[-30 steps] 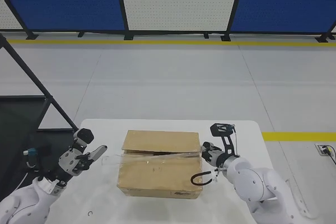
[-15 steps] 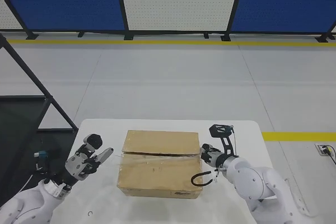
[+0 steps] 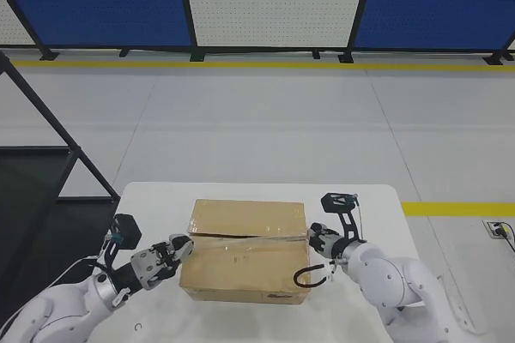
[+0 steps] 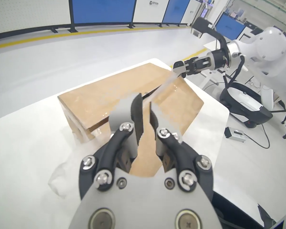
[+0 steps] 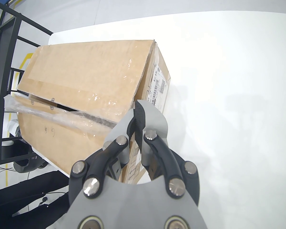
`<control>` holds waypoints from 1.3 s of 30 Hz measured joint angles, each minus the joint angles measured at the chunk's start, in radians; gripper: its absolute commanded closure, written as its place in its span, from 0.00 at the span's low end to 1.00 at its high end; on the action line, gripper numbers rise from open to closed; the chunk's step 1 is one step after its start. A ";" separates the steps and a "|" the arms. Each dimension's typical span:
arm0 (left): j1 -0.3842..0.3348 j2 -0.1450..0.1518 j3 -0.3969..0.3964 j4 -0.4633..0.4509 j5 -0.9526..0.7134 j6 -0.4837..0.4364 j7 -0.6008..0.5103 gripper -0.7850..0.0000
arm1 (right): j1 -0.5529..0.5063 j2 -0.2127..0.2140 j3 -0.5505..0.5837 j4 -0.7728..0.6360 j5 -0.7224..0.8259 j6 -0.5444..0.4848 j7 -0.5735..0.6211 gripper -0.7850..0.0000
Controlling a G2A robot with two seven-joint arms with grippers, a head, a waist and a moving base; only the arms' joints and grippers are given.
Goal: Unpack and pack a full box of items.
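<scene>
1. Cardboard box [image 3: 245,257]: is being kept flat on the white table [image 3: 154,201], about mid-table, with its long side running across between the two arms. The top flaps are lying down and a dark slit is showing along the centre seam. The step in hand is therefore being judged as unsealing, with the box not yet opened.
2. Tape strip [image 5: 62,117]: clear and crumpled into a cord, it is being stretched along the box's top seam from the box's right end to its left end. There the loose tail is overhanging the edge.
3. Handling, as judged: the box is being rated stiff and possibly heavy, since the task calls it full. Its glossy taped bands are being taken as slippery and its bare cardboard as grippy. The flaps are best taken at their free seam edges, near the box's ends. The tape strip is being rated light, limp, sticky and liable to tear under a sideways pull.
4. Right gripper [image 5: 137,110]: is being held at the box's right end, just above the top edge, with its jaws pressed together on the tape strip.
5. Left gripper [image 4: 145,100]: is being held at the box's left end, near the top corner, with its jaws standing narrowly apart and nothing seen clamped between them.
6. Shipping label [image 5: 158,82]: is being carried on the box's right end face.
7. Black frame [image 3: 60,146]: is standing beyond the box's left end, off the table.
</scene>
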 measured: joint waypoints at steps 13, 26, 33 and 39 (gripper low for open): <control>0.078 0.015 -0.071 -0.009 -0.068 0.025 -0.166 1.00 | 0.000 -0.005 0.005 0.010 0.002 -0.008 -0.003 1.00; 0.171 0.014 -0.110 -0.030 0.031 0.136 -0.153 1.00 | -0.003 -0.010 0.011 0.018 0.006 -0.025 -0.007 1.00; 0.086 0.001 -0.039 0.007 0.066 0.213 -0.138 1.00 | 0.003 -0.013 0.008 0.025 0.005 -0.034 -0.004 1.00; 0.000 -0.010 0.011 0.071 0.084 0.248 -0.124 1.00 | 0.009 -0.016 0.003 0.030 0.003 -0.038 -0.003 1.00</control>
